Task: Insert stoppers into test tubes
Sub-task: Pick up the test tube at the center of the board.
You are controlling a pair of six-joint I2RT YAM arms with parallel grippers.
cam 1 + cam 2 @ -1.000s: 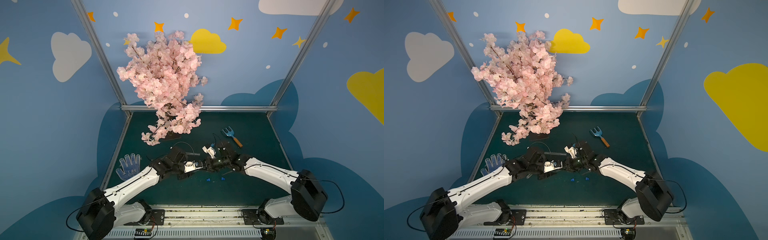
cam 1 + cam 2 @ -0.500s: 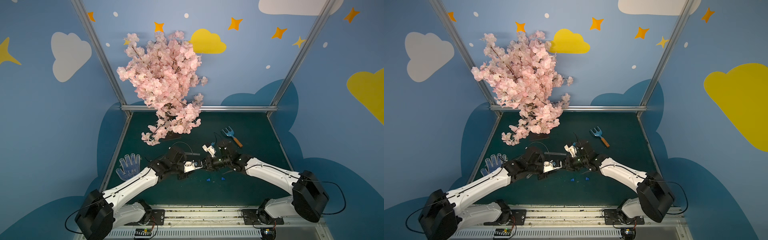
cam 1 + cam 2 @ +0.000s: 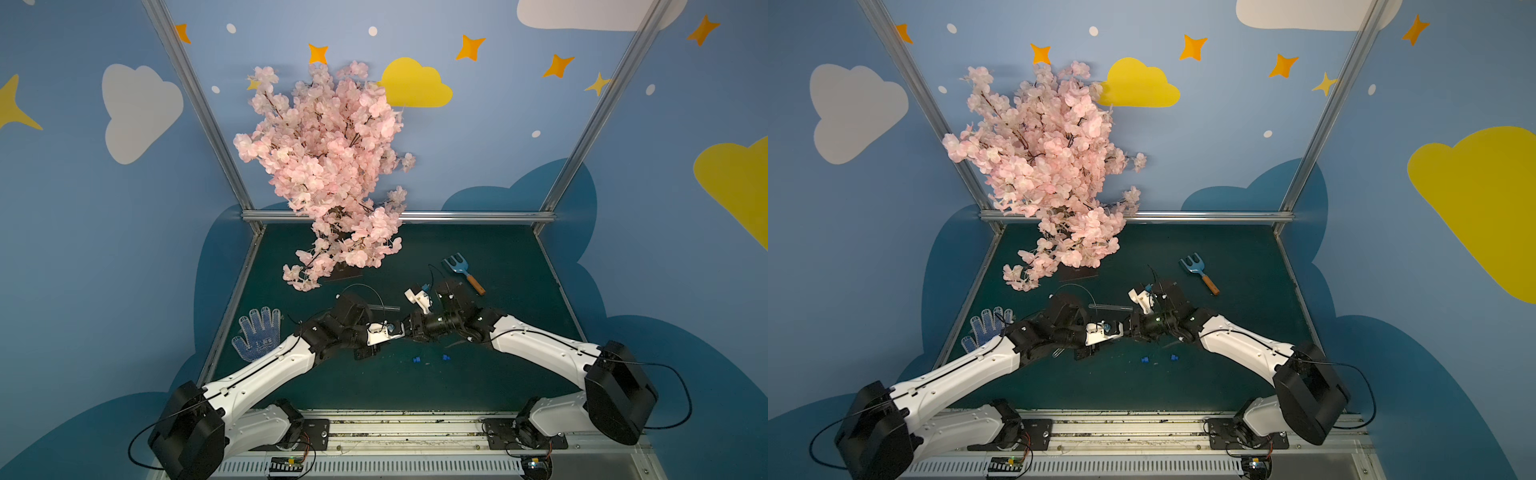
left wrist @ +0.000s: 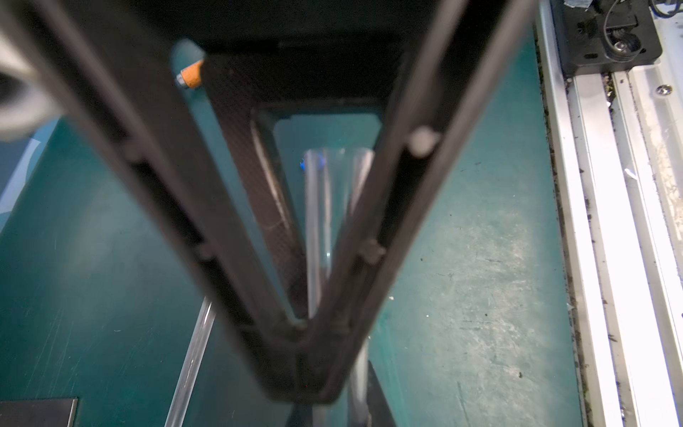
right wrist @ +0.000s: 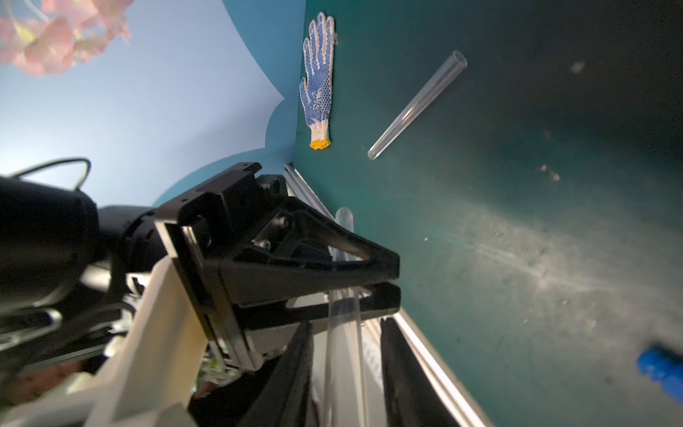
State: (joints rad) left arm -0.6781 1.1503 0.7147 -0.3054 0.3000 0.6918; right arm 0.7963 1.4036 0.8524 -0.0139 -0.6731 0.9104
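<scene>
Above the middle of the green mat, my left gripper (image 3: 400,330) (image 5: 395,281) is shut on a clear test tube (image 5: 342,318), which lies level between the two arms. My right gripper (image 3: 411,329) (image 5: 347,388) faces it tip to tip, open. Its dark fingers (image 5: 292,369) stand on either side of the same tube without touching it. A blue speck shows near the tube's far end in the left wrist view, and I cannot tell what it is. Two blue stoppers (image 3: 417,360) (image 3: 446,357) lie on the mat in front of the grippers. Another test tube (image 3: 381,308) lies just behind them.
A loose test tube (image 5: 417,105) lies on the mat toward the dotted work glove (image 3: 257,336) at the left edge. A blue toy rake (image 3: 461,270) lies at the back right and a pink blossom tree (image 3: 328,166) at the back. A metal rail (image 3: 415,419) runs along the front.
My left gripper has closed onto the test tube and my right gripper has opened off it. Both arms have stayed almost where they were.
</scene>
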